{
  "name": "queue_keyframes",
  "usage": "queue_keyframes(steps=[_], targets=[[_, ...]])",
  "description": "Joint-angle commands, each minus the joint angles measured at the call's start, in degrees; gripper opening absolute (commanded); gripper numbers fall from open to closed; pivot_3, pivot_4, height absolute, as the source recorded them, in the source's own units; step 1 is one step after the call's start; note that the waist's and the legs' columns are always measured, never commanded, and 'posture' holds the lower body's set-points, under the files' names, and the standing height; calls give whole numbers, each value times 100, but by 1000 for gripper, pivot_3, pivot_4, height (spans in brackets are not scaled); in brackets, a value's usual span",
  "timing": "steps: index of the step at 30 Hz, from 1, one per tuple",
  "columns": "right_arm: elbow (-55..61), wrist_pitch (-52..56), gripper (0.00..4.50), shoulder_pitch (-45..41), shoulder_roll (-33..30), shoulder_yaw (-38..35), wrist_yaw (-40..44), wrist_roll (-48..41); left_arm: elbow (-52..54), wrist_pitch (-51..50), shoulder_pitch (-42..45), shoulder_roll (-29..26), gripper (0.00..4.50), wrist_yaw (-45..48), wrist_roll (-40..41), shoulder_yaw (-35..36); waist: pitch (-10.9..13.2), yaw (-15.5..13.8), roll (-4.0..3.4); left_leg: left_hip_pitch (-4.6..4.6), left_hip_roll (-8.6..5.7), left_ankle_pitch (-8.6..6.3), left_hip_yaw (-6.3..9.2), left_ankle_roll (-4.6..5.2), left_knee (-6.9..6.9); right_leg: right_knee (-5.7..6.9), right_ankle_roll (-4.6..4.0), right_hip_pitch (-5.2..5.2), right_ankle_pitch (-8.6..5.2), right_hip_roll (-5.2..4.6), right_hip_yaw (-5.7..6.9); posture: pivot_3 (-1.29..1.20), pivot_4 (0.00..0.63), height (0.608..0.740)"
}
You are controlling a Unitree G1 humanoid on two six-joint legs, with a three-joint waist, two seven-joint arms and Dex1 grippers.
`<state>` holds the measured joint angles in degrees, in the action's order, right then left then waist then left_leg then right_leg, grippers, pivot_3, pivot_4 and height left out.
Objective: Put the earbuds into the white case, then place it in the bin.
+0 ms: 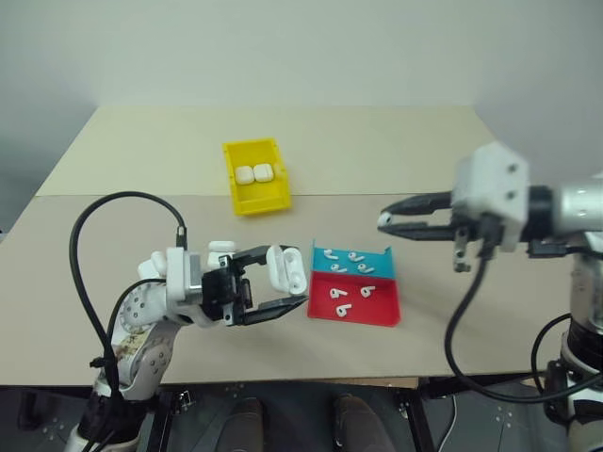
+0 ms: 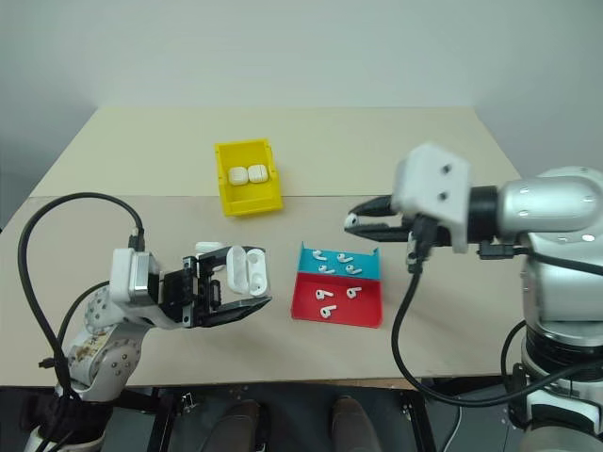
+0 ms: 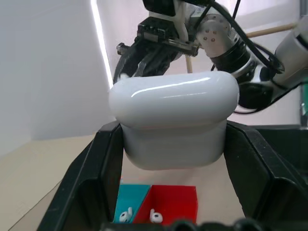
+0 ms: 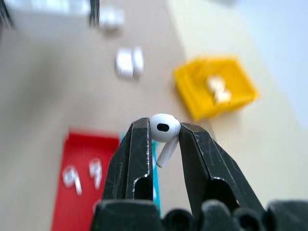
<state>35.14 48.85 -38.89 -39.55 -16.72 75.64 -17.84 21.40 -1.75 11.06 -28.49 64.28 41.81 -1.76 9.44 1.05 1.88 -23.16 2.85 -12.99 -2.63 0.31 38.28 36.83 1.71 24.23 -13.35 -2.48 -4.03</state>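
Right wrist view, earbud black-spotted, case plain

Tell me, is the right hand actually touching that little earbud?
Touching: the right wrist view shows the earbud pinched between the right hand's two black fingers.

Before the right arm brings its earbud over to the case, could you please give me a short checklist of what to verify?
1. Earbud pinched in the right gripper: ok.
2. White case clamped in the left gripper: ok.
3. Case lid open: ok, it stands open in the eye views.
4. Case slots free to take the earbud: cannot tell.
5. More earbuds waiting in the red and teal tray: ok.
6. Room in the yellow bin beside the two cases already there: ok.
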Motion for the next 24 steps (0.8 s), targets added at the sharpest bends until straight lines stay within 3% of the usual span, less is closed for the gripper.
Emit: queue_keyframes(steps=[1,5,9,24], targets=[[289,-173,723,11,729,-578,-707,-1101,84,-259,345,-35,2815,234,193,-90,0,5,0,1,0,0,1,0,0,0,0,-1,0,1,0,0,150,740],[312,-1057,723,253,1549,-339,-1092,-1661,-76,-525,679,-149,2815,405,106,-144,0,1,-1,0,-2,0,4,0,0,0,1,-3,0,2,1,0,150,740],[125,-1966,723,510,1851,253,-1141,-1584,-123,-640,850,-169,2815,510,86,-145,1,4,-2,-4,-2,0,5,0,0,-1,3,1,-1,1,0,0,150,740],[-615,-3624,723,976,1685,1271,-780,-1708,116,-1059,1017,-417,2815,386,-87,-63,1,-3,-2,-4,-2,0,6,0,0,-2,2,0,-1,1,2,0,150,740]])
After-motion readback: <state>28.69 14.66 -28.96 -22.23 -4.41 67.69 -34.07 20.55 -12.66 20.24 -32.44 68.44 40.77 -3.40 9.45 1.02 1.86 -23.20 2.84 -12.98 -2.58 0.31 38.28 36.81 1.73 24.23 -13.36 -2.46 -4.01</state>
